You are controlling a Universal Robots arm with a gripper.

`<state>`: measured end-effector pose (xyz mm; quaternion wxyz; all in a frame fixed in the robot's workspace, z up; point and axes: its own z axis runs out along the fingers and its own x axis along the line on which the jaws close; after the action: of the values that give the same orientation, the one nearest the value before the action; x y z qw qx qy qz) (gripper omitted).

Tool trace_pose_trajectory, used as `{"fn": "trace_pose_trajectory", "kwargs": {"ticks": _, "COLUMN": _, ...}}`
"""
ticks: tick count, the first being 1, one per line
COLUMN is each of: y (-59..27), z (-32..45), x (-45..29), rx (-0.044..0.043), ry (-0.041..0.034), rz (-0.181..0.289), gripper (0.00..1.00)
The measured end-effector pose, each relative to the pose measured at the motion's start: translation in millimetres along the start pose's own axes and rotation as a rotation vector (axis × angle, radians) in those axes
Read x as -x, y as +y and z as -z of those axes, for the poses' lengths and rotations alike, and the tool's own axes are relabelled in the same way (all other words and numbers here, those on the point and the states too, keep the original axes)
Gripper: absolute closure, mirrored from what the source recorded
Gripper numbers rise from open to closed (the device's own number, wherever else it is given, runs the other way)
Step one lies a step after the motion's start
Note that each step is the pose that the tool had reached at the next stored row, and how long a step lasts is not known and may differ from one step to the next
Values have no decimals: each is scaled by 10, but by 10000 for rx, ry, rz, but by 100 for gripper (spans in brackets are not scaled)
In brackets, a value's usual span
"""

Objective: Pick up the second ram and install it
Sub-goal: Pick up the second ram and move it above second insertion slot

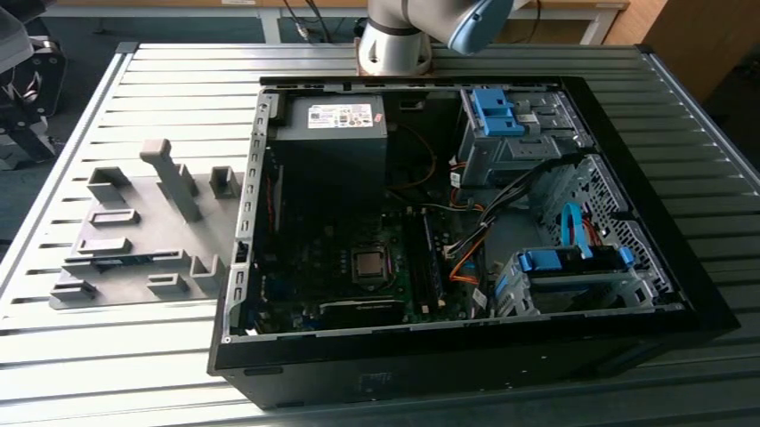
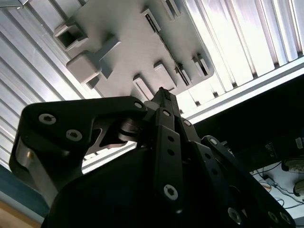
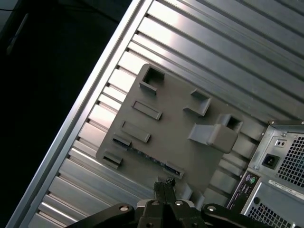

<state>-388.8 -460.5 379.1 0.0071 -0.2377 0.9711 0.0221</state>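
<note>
While the tool [image 3: 164, 183], fingers together and empty, hovers above the grey fixture [image 3: 175, 118] on the tabletop [image 3: 228, 42], the second ram [image 3: 146, 154] lies slotted along the fixture's edge, neither picked up nor installed.

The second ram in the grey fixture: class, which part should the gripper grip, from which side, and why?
Grip the ram mid-length on its exposed long edge, probably coming from straight above. It seems to stand on edge in a slot of the grey fixture plate, so only its upper edge is free. Pinch across its thin width, a finger on each flat face.
</note>
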Motion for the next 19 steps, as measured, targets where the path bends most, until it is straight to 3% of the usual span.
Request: {"fn": "trace_pose_trajectory", "kwargs": {"ticks": 19, "y": 0, "z": 0, "x": 0, "rx": 29, "ry": 48, "rz": 1205, "gripper": 89}}
